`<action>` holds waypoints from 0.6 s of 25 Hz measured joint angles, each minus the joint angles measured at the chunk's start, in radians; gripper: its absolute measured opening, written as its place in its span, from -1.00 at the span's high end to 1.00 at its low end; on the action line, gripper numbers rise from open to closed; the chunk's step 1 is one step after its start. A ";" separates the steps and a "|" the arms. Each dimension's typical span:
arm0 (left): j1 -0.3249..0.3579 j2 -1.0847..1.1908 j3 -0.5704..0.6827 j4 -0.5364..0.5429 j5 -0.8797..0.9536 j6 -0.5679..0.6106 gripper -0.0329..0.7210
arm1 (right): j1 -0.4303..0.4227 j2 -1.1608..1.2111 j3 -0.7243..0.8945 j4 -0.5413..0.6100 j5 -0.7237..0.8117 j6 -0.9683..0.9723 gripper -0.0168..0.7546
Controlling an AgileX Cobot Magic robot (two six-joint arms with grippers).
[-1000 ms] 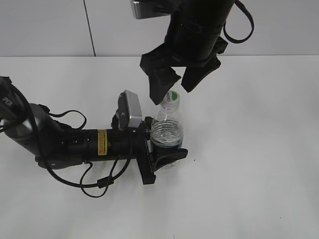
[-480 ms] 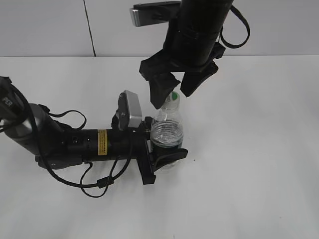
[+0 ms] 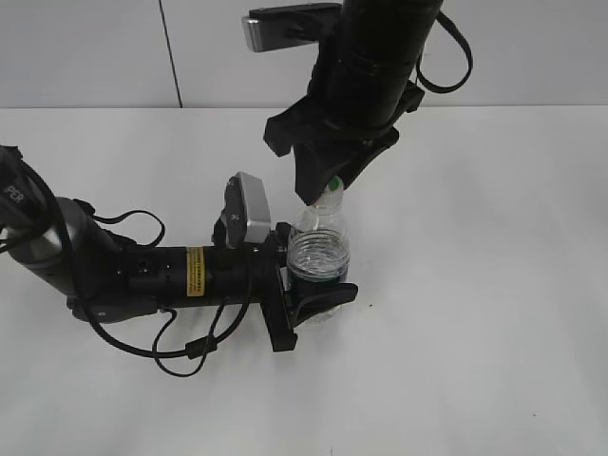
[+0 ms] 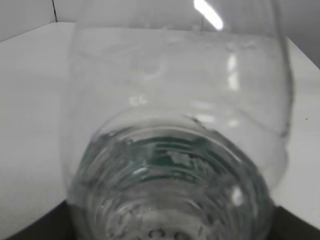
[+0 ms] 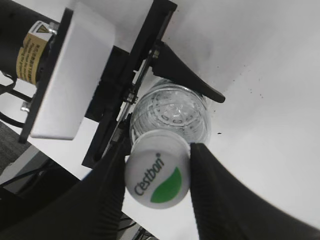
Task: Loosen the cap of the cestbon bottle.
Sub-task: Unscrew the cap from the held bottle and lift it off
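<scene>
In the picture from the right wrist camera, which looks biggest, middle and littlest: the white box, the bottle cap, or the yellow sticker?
1. Flat white box-shaped camera housing, biggest.
2. Round white plastic cap with green patch, though nearness to the camera enlarges it.
3. Small yellow warning label, smallest.

In the exterior view the right pincer (image 3: 328, 180) hides most of the cap (image 3: 332, 187). In the left wrist view the cestbon bottle (image 4: 175, 135) is blurry, cut off at the top and bottom edges.

The cap (image 5: 157, 173) reads "Cestbon" in dark letters beside its green patch, while the left arm (image 3: 142, 275) near it carries a yellow warning label (image 3: 195, 271) with unreadable print.
</scene>
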 joint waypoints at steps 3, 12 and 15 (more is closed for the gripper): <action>0.000 0.000 0.000 0.000 0.000 0.000 -0.15 | 0.000 0.000 0.000 0.001 0.000 -0.109 0.18; 0.000 0.000 0.000 0.000 0.000 0.004 -0.15 | 0.000 -0.002 0.000 0.007 0.002 -0.535 0.18; 0.000 0.000 0.000 0.000 0.000 0.004 -0.15 | 0.000 -0.004 0.000 0.008 0.002 -0.699 0.18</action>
